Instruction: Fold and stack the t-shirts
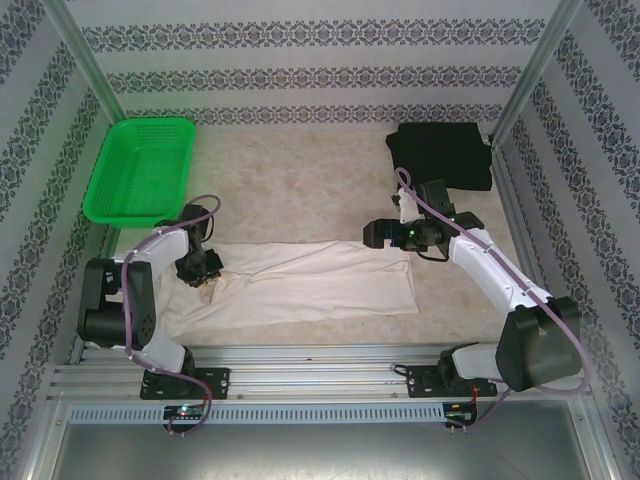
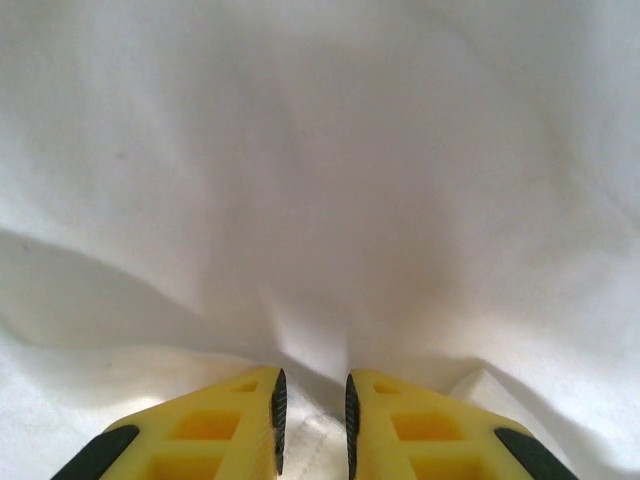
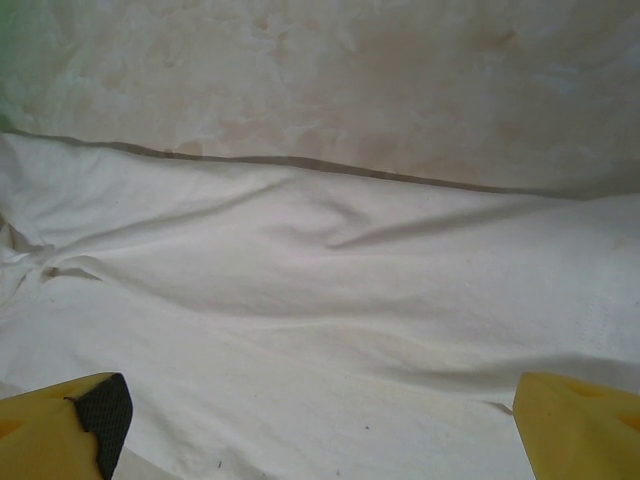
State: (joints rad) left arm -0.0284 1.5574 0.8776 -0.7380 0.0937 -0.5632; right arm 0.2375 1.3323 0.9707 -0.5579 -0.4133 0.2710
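The white t-shirt (image 1: 310,285) is lying as a long strip across the near middle of the table (image 1: 300,180). The left gripper (image 1: 205,282) is resting on its left end, jaws drawn almost together but not yet pinching the white cloth between them. The right gripper (image 1: 370,234) is standing over the shirt's far right edge, jaws spread wide, gripping nothing. The black t-shirt (image 1: 440,155) is lying at far right, well apart. A green basket (image 1: 140,170) is sitting far left.
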